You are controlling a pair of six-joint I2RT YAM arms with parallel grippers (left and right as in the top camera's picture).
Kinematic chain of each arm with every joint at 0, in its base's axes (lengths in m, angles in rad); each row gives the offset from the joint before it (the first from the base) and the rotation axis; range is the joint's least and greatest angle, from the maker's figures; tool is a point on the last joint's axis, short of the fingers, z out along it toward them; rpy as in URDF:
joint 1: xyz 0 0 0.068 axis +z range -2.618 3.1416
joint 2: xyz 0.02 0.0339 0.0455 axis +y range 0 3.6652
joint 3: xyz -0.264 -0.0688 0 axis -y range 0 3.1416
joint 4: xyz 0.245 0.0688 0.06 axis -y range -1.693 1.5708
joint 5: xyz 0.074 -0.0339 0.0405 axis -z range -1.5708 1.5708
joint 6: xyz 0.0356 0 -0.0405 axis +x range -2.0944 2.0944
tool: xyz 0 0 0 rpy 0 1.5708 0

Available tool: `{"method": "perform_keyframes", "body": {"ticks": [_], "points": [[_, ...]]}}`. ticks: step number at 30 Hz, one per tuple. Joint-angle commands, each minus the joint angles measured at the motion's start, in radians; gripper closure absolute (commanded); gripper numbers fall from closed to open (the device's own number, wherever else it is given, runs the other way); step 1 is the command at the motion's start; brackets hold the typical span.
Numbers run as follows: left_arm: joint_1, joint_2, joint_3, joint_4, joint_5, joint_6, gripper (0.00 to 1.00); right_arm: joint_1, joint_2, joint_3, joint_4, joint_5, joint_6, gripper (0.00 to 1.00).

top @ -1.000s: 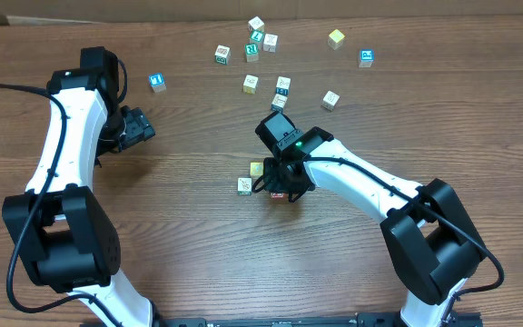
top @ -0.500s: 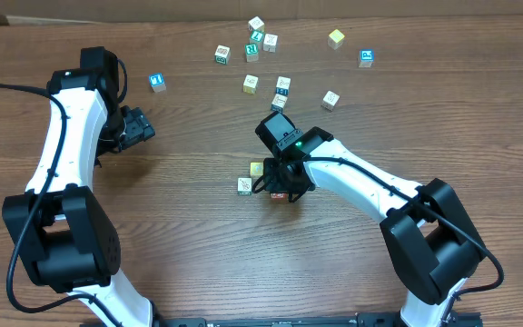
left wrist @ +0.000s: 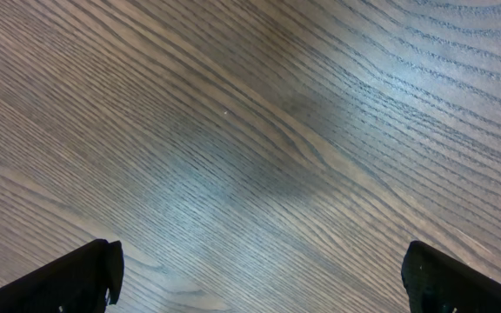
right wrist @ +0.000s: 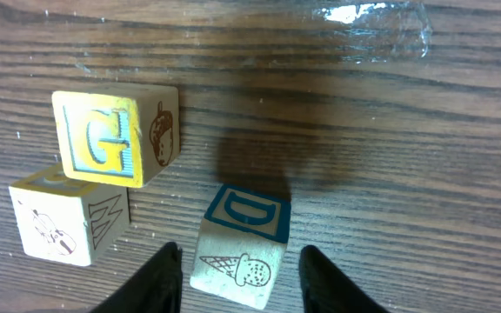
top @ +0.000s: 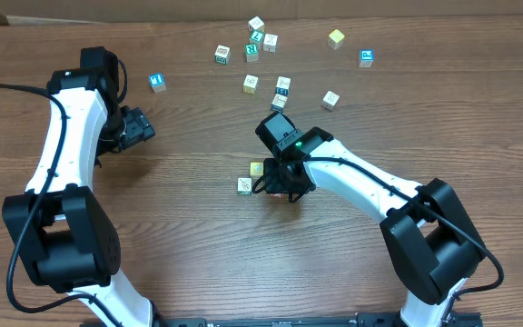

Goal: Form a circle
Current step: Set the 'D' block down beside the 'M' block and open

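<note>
Wood-grain table [top: 198,236], centre: a small cluster of blocks sits beneath the right hand [right wrist: 237,274], whose fingers [right wrist: 165,278] flank the D cube [right wrist: 242,239] slightly parted, gripping nothing. Placement looks done; next, rise straight without nudging neighbours. The left hand [left wrist: 263,276] gapes wide, empty.

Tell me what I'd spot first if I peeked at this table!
The right fingers stand either side of a block with a blue D mid-table, beside a yellow G block. More blocks lie scattered toward the far side, and the left fingers gape over bare wood.
</note>
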Motion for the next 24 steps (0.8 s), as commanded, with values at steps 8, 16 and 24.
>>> {"method": "perform_keyframes", "body": {"ticks": [8,16,24], "points": [[0.0,-0.018,0.016,-0.002,-0.013,0.018,0.0,0.001,0.006,-0.009,0.002,-0.002,-0.001,0.5],[0.0,-0.018,0.016,-0.002,-0.013,0.018,0.0,0.001,0.006,-0.009,0.002,-0.002,-0.001,0.42],[0.0,-0.018,0.016,-0.003,-0.013,0.018,0.0,0.001,0.006,-0.008,0.002,-0.003,0.0,0.42]]}}
